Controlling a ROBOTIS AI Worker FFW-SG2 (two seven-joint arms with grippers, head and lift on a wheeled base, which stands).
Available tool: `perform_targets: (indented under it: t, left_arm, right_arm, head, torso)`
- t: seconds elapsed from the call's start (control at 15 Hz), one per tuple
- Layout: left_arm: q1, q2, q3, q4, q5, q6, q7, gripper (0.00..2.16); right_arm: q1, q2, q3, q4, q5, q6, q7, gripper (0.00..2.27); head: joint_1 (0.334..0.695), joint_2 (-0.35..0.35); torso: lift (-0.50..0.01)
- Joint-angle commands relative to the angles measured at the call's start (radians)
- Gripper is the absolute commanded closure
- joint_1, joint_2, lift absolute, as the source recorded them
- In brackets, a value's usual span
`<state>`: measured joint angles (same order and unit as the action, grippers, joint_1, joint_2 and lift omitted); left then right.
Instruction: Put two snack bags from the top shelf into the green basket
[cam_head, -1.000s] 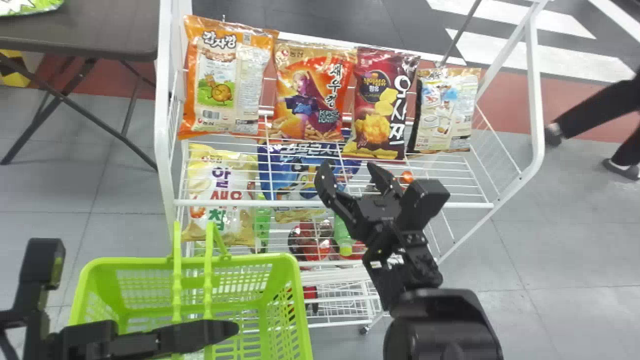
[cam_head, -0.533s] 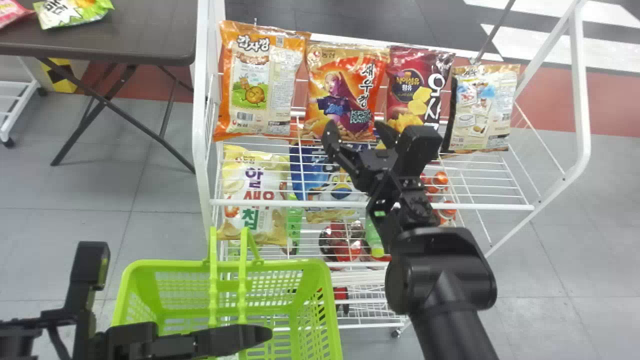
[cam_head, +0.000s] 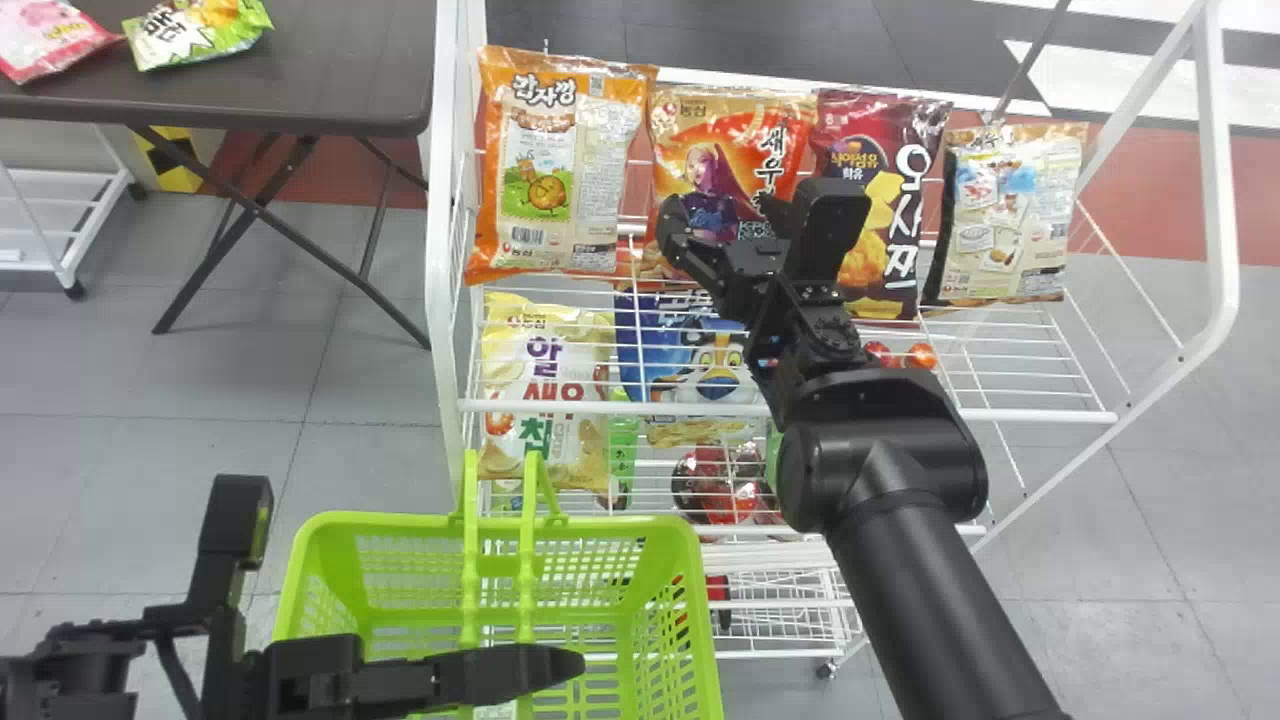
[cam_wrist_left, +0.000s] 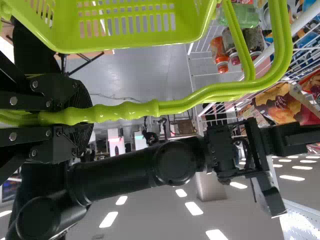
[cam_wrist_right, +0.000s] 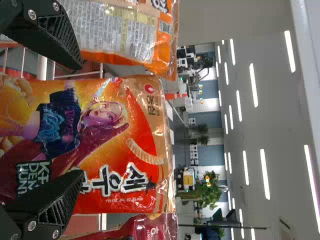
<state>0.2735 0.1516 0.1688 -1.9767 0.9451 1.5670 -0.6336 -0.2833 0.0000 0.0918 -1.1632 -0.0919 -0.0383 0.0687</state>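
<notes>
Snack bag (cam_wrist_right: 117, 150), red and orange, stands just ahead of the wide-open, empty right pincer (cam_head: 725, 212) and probably handles light, slippery and crushable, wanting a gentle squeeze across its side edges, while the left pincer (cam_wrist_left: 85, 117) is closed on the basket handle (cam_wrist_left: 130, 111).

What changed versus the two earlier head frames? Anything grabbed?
Right gripper moved forward and somewhat left, now open before the orange-red bag second from left; nothing gripped or released. The scene slid right in the head view. Left gripper still holds the green basket by its handle; the upper row's four bags stayed put.
</notes>
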Motion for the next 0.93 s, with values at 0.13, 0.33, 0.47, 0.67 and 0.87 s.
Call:
perform_targets:
  t: [0.13,0.33,0.47,0.67,0.87]
  left_arm:
    - [-0.002,0.002,-0.002,-0.004,0.001,0.004,0.0,2.15]
    - [-0.016,0.002,-0.012,0.001,0.0,0.004,0.0,2.15]
    - [-0.013,0.005,-0.008,-0.001,0.003,0.004,-0.001,2.15]
    - [-0.01,0.006,-0.006,-0.002,0.004,0.004,-0.001,2.15]
    - [-0.013,0.006,-0.006,-0.002,0.004,0.004,-0.001,2.15]
  right_arm:
    - [-0.063,-0.003,-0.007,0.096,0.004,-0.002,-0.01,0.06]
    - [-0.114,-0.006,-0.021,0.175,0.024,-0.014,-0.012,0.09]
    - [-0.157,-0.006,-0.021,0.235,0.031,-0.027,-0.006,0.25]
    - [-0.163,-0.006,-0.021,0.237,0.061,-0.024,0.02,1.34]
    - [-0.143,-0.006,-0.02,0.224,0.06,-0.024,0.022,2.13]
  head:
    - [0.695,-0.15]
    - [0.695,-0.158]
    - [0.695,-0.165]
    - [0.695,-0.165]
    - [0.695,-0.158]
  torso:
    - [-0.001]
    - [-0.001]
    - [-0.001]
    - [-0.001]
    - [-0.001]
